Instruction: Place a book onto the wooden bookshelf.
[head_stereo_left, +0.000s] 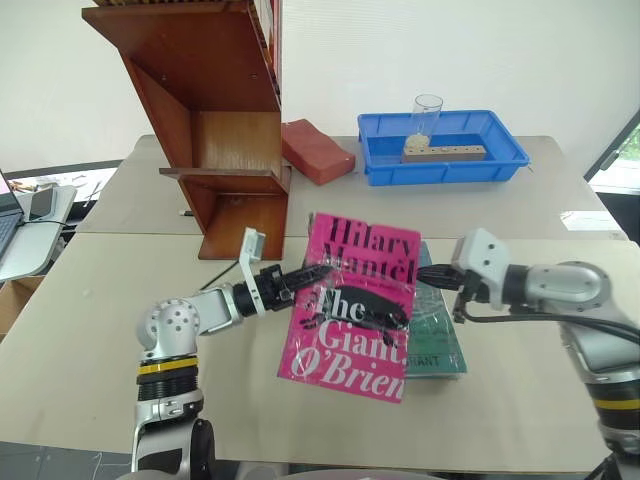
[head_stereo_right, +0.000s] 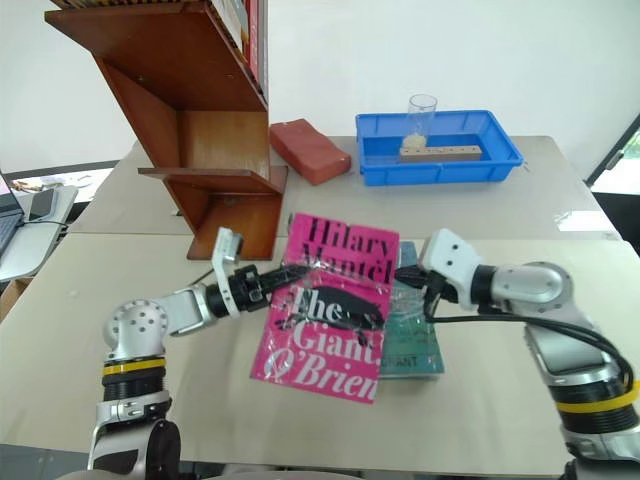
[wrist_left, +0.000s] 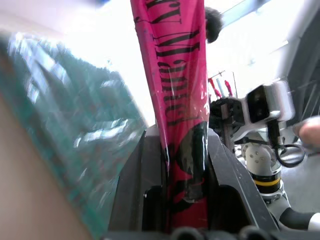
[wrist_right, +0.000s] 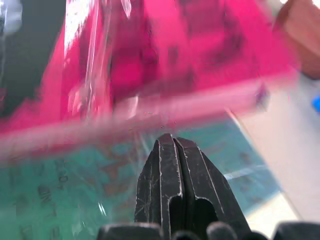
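Observation:
The hot-pink book (head_stereo_left: 355, 310) lettered "Hilary Mantel, The Giant, O'Brien" hangs tilted above the table, in front of the wooden bookshelf (head_stereo_left: 215, 100) at the back left. My left gripper (head_stereo_left: 308, 275) is shut on the book's left edge; in the left wrist view its fingers (wrist_left: 145, 175) clamp the glossy pink cover (wrist_left: 180, 75) from both sides. My right gripper (head_stereo_left: 425, 275) is shut with nothing in it and points at the book's right edge. In the right wrist view its closed tip (wrist_right: 167, 142) sits just under the pink book (wrist_right: 175, 60). I cannot tell whether it touches.
A teal-green book (head_stereo_left: 437, 335) lies flat on the table under the pink one's right side. A red brick-like block (head_stereo_left: 318, 150) lies beside the shelf. A blue tray (head_stereo_left: 440, 165) at the back holds a glass (head_stereo_left: 426, 115) and a wooden block (head_stereo_left: 445, 152).

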